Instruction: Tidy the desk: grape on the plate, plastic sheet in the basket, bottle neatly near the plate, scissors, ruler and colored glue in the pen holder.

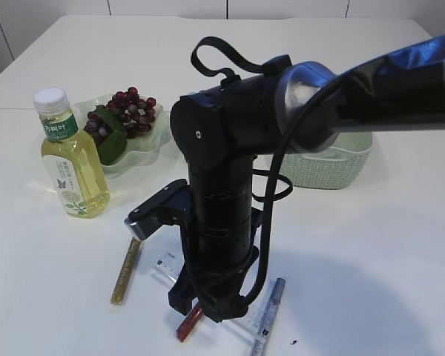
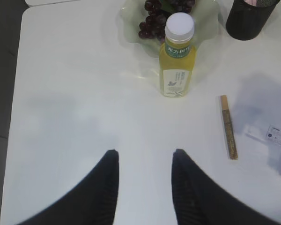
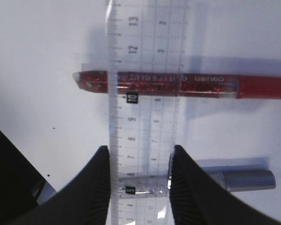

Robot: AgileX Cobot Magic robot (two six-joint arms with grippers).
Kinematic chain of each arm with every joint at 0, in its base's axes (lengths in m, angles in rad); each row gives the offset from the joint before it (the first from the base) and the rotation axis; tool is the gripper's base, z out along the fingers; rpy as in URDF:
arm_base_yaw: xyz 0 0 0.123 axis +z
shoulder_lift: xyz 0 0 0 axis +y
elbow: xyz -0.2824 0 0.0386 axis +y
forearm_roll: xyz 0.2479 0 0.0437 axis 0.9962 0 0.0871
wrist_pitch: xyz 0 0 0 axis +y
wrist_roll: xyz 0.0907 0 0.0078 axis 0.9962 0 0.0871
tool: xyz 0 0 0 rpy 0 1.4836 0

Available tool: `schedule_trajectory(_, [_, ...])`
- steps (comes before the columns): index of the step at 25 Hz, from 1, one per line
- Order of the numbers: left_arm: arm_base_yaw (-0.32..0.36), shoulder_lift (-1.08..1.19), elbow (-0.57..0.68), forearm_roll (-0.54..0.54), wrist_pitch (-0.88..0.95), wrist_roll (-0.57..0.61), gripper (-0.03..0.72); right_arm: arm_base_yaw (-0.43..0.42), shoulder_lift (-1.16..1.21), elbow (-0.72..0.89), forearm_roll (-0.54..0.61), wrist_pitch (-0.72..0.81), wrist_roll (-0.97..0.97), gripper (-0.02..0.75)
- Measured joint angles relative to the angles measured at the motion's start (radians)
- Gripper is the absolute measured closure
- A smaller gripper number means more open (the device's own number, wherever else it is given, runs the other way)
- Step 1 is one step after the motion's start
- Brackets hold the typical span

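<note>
The transparent ruler (image 3: 143,93) lies flat on the white worktop (image 1: 356,252) at the near side, across a red glitter glue pen (image 3: 178,85) and a silver one (image 3: 243,179), and the right tool (image 3: 139,183) has its two fingers on both long edges of it, closed on the ruler or almost so. The ruler is probably light, stiff, thin and slippery, so its long edges are the best place to hold it. The red pen reads "deli", the bottle (image 1: 68,156) has a green Chinese label, and the left tool (image 2: 144,187) hangs open and empty.
</note>
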Motion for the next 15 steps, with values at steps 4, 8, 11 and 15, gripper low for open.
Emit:
schedule_trajectory(4, [0.0,0.0,0.0,0.0,0.0,0.0,0.409,0.0,-0.05,0.029,0.011,-0.045,0.011,0.439])
schedule_trajectory(8, [0.0,0.0,0.0,0.0,0.0,0.0,0.409,0.0,-0.158,0.146,0.02,-0.176,0.015,0.439])
schedule_trajectory(11, [0.0,0.0,0.0,0.0,0.0,0.0,0.409,0.0,-0.248,0.24,0.02,-0.291,0.015,0.439])
schedule_trajectory(15, [0.0,0.0,0.0,0.0,0.0,0.0,0.411,0.0,-0.371,0.346,0.016,-0.488,0.015,0.439])
